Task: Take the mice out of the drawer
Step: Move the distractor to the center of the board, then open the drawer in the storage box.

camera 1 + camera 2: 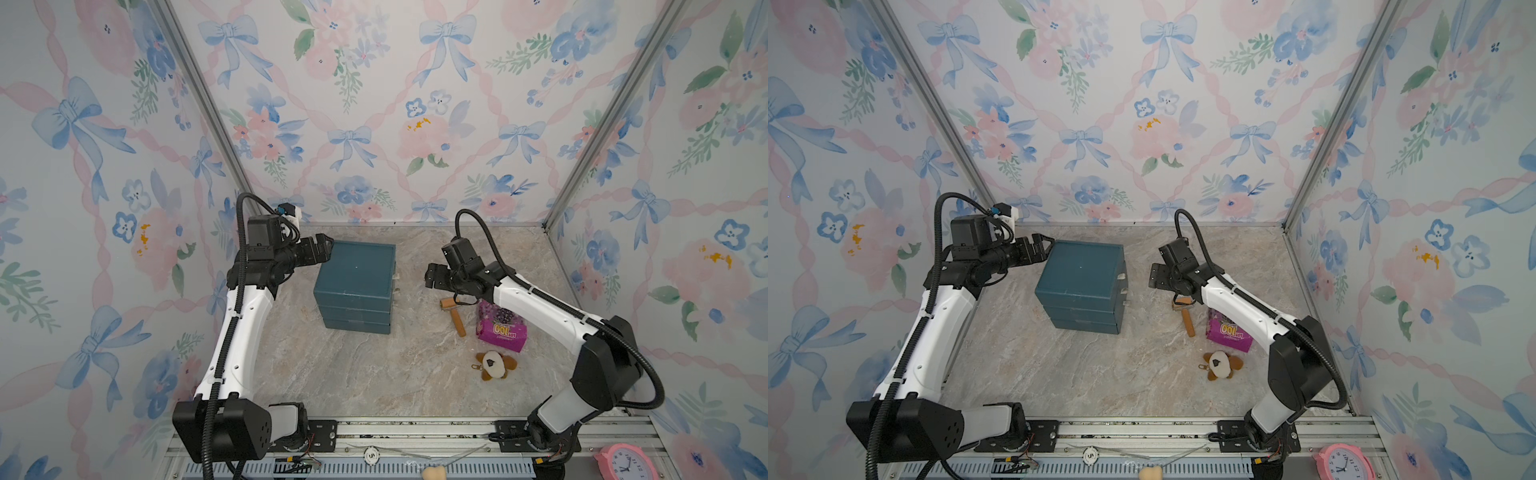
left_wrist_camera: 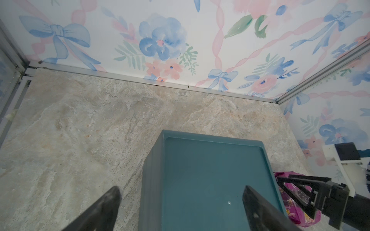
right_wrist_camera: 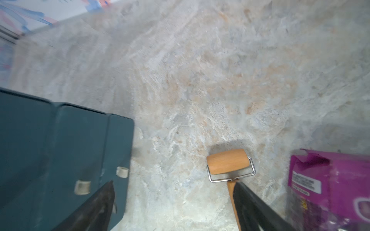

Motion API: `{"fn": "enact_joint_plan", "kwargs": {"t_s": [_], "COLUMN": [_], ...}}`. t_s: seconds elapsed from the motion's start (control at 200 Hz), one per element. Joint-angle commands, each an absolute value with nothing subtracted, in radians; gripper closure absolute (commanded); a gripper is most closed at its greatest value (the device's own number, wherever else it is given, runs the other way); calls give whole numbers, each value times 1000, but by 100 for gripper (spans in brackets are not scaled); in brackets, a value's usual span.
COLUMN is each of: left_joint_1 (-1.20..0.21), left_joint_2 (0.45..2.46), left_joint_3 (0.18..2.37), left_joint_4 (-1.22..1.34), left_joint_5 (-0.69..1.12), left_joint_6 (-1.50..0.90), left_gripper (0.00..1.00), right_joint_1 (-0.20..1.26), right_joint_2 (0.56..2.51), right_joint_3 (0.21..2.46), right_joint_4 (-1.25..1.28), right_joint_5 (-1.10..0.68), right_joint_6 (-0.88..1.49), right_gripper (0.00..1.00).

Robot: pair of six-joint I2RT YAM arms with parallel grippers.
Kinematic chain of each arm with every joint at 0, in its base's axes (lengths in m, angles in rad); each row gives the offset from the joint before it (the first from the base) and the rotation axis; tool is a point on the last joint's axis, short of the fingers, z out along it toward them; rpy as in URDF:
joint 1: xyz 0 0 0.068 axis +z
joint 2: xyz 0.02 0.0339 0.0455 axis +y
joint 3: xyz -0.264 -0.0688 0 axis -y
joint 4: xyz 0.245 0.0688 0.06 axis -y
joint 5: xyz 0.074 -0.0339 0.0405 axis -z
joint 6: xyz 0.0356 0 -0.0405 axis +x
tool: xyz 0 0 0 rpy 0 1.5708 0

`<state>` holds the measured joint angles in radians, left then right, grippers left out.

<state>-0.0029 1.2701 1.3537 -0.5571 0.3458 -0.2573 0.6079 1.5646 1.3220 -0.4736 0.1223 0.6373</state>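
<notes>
The mice are hidden; no mouse shows in any view. A teal three-drawer cabinet [image 1: 355, 278] [image 1: 1079, 278] stands mid-table with every drawer shut. Small pale handle tabs [image 3: 122, 172] sit on its side facing the right arm. My left gripper [image 1: 326, 245] [image 2: 181, 190] is open at the cabinet's back left top corner [image 2: 210, 180], one finger over the lid and one over the table. Open and empty, my right gripper [image 1: 430, 276] [image 3: 173, 183] hangs just right of the cabinet [image 3: 60, 150], near the handle tabs.
A wooden roller [image 1: 455, 316] [image 3: 228, 162] lies under the right wrist, with a purple packet [image 1: 500, 328] beside it. A brown-and-white plush keychain [image 1: 494, 365] lies nearer the front. A pink clock [image 1: 623, 461] sits on the front rail. Floral walls close three sides.
</notes>
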Motion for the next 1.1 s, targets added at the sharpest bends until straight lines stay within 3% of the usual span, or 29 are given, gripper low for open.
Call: {"fn": "enact_joint_plan", "kwargs": {"t_s": [0.0,0.16,0.38,0.56,1.095], "left_joint_1": [-113,-260,-358,-383,-347], "left_joint_2": [1264,1302,1395,1458,1498], "left_joint_3": [1414,1431,1425,1411,1375], "left_joint_4": [-622,-622,-618,-614,-569], "left_joint_5": [333,310,282,275,245], "left_joint_6": [-213,-240,-268,-283,-325], "left_gripper": [2,2,3,3,2], "right_joint_1": [591,578,577,582,611], "right_joint_2": [1536,1570,1685,1733,1712], "right_joint_3": [1294,1235,1171,1142,1095], "right_joint_4": [-353,-130,171,295,318], "right_joint_5": [-47,-293,-455,-504,-557], "right_joint_6": [672,743,911,971,986], "right_gripper": [5,6,24,40,66]}}
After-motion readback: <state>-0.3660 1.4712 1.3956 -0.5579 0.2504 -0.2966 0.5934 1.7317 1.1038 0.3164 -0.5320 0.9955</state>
